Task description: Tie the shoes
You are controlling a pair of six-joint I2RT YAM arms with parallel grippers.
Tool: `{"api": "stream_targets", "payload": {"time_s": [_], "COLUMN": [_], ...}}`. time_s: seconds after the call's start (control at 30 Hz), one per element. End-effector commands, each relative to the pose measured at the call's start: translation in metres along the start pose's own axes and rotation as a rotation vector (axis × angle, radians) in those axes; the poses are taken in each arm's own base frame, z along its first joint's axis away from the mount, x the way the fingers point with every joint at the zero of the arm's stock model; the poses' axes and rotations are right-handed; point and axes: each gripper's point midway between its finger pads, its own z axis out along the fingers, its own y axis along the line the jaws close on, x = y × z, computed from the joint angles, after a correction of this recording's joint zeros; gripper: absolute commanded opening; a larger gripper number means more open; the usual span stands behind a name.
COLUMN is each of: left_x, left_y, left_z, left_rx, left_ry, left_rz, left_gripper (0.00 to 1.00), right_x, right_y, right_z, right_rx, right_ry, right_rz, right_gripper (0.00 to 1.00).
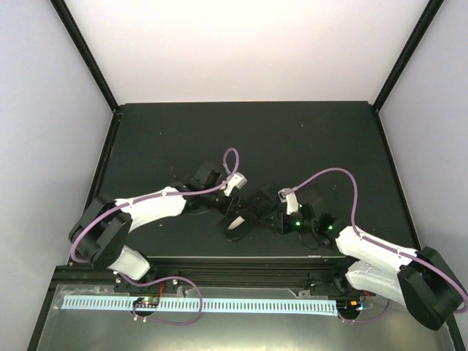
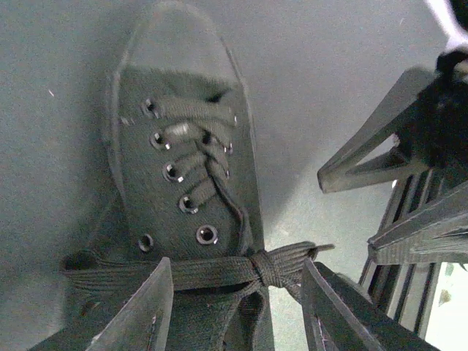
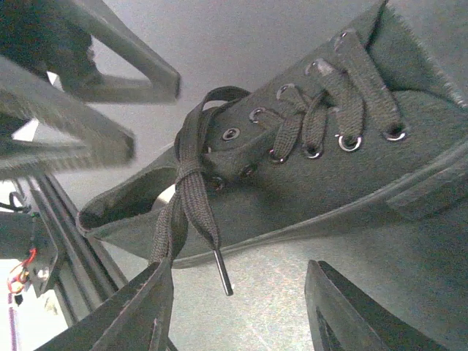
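The black shoe (image 1: 238,224) lies between my two grippers near the table's front edge. In the left wrist view the shoe (image 2: 183,146) points toe-up. Its laces (image 2: 212,270) cross the opening as a flat band with a knot (image 2: 268,266). My left gripper (image 2: 237,261) is open, its jaws straddling that band and knot. In the right wrist view the shoe (image 3: 322,168) is seen from the side, with the knot (image 3: 189,175) and a free lace end with its aglet (image 3: 222,273) hanging. My right gripper (image 3: 238,265) is open, the aglet between its jaws, and a lace strand runs down to its left finger (image 3: 139,314).
The dark table mat (image 1: 241,139) is walled by black frame posts at both sides. A metal rail (image 1: 219,272) runs along the front edge close in front of the shoe. The two grippers (image 1: 235,199) (image 1: 267,213) sit very near each other over the shoe.
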Motion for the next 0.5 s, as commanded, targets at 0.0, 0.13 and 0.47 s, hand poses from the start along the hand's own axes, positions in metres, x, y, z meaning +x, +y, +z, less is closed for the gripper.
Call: {"api": "stream_targets", "payload": {"time_s": [0.0,0.13,0.47], "left_x": [0.011,0.013,0.017], "left_y": [0.006,0.012,0.011], "left_z": [0.016,0.021,0.029], "left_rx": [-0.093,-0.155,-0.165], "left_ry": [0.088,0.114,0.145], "left_rz": [0.043,0.065,0.086], "left_gripper": [0.49,0.46,0.46], "right_x": [-0.009,-0.008,-0.005], "right_y": [0.018,0.013,0.01], "right_z": [0.007,0.014,0.029], "right_rx": [-0.108,-0.099,-0.105], "right_ry": [-0.012,0.0,0.044], "right_rz": [-0.022,-0.015,-0.017], "right_gripper": [0.51,0.43,0.37]}}
